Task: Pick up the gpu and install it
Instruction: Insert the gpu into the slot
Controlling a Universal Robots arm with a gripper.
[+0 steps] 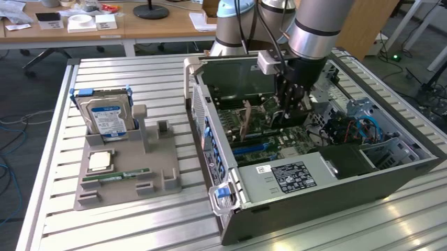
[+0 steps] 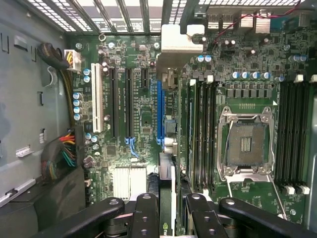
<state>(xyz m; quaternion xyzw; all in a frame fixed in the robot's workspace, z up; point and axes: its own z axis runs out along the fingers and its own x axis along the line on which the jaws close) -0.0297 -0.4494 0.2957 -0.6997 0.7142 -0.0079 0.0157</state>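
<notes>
End effector (image 1: 288, 111) around gpu (image 2: 166, 198) in case (image 1: 328, 194)

In the wrist view the gpu (image 2: 166, 173) was seen edge-on only, its face hidden, and the fingers (image 2: 146, 218) of the gripper (image 2: 171, 201) were cut off by the picture's edge. In the exterior view the fingertips were lost among dark parts inside the computer case (image 1: 335, 203); the hard drive (image 1: 108, 117) label's print was too small to be read.

HDD (image 1: 106, 117) upright in gray holder (image 1: 159, 159), CPU (image 1: 100, 160) & green RAM stick (image 1: 116, 175) flat on same holder.
</notes>
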